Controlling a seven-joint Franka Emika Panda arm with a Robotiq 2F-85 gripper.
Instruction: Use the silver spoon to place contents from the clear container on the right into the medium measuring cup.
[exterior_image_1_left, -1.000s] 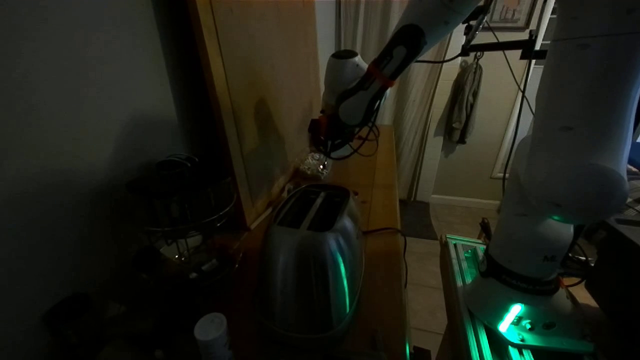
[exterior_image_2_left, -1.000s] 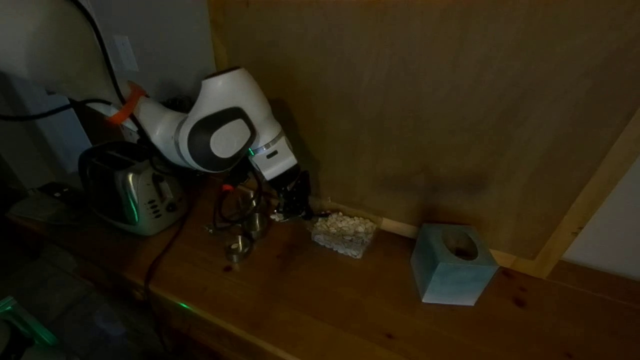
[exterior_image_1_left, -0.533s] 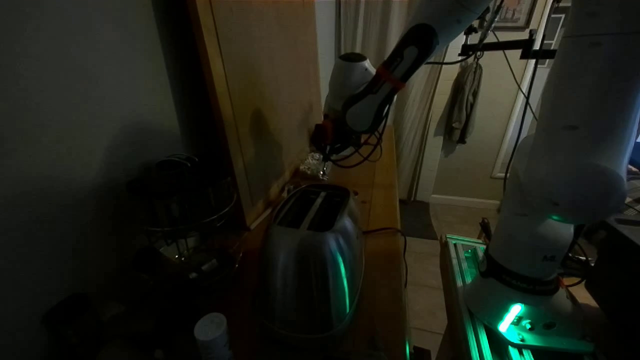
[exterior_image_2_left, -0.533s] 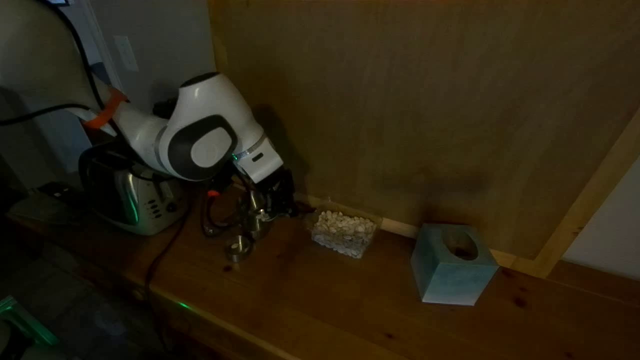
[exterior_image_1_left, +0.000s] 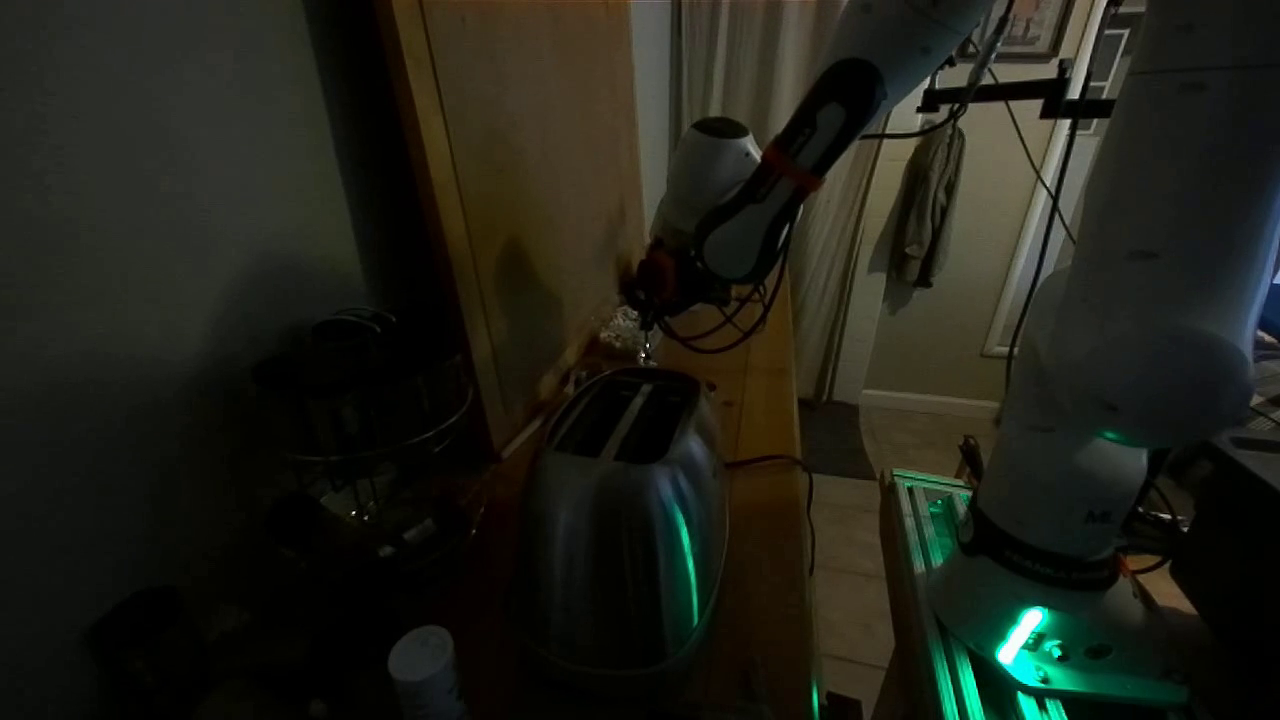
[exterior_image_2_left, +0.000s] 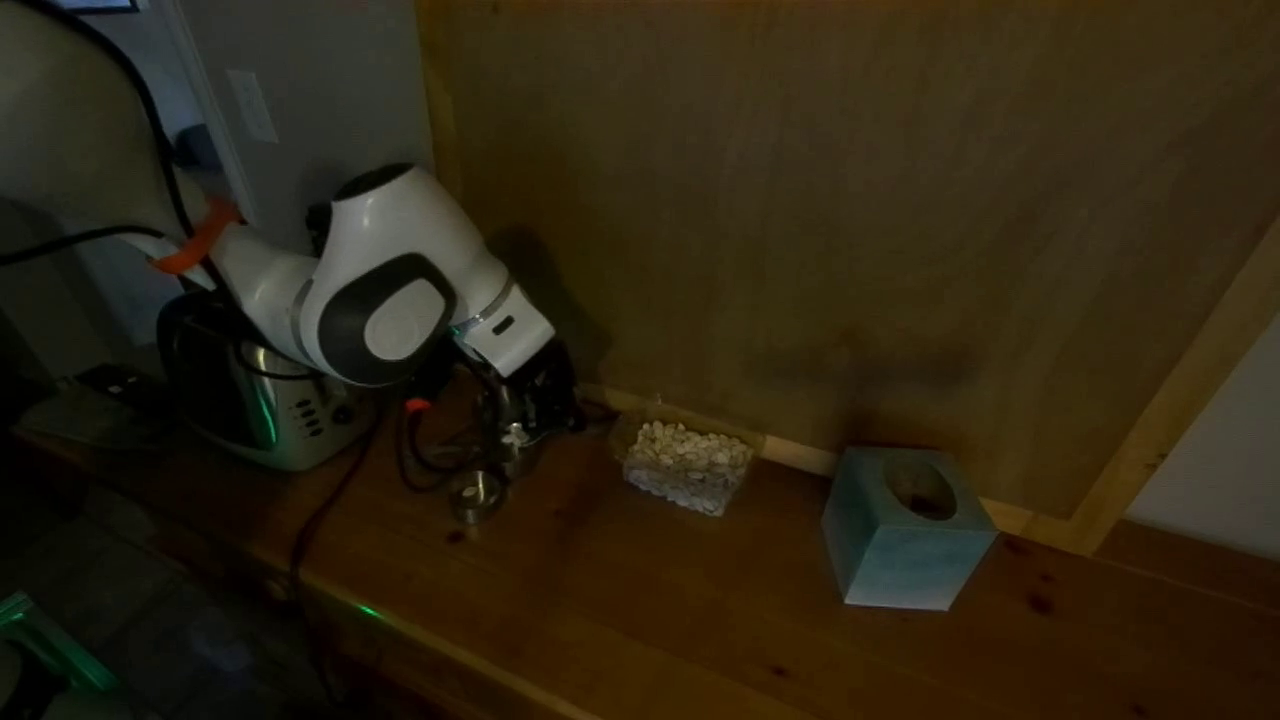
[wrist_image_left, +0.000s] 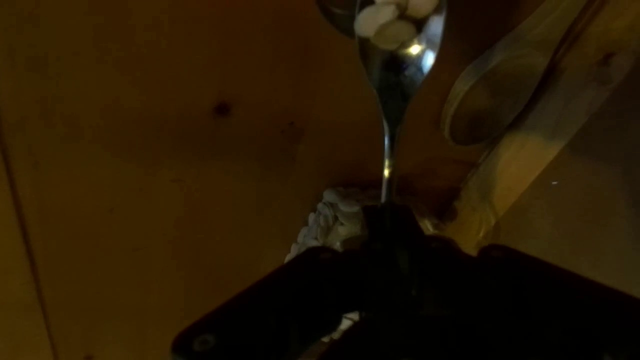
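Shifted gripper (wrist_image_left: 392, 220) and spoon (wrist_image_left: 392, 90) toward 8 o'clock in an exterior view, leaving clear container (exterior_image_2_left: 690, 475) at 4 o'clock. Found fingers (wrist_image_left: 375, 225) pinched on spoon, its bowl near middle measuring cup (exterior_image_2_left: 518, 462). Noted dim wall (exterior_image_2_left: 350, 80), wooden counter (exterior_image_2_left: 700, 620) at 6 o'clock. Saw hung garment (exterior_image_1_left: 930, 205) at 2 o'clock in an exterior view only, white pieces (wrist_image_left: 395, 35) clearest in wrist view.

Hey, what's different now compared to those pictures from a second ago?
The gripper has carried the spoon, with white pieces in its bowl, away from the container toward the metal cups, leftward in an exterior view. Nothing was visibly taken hold of or let go. The container, toaster and tissue box stayed put.
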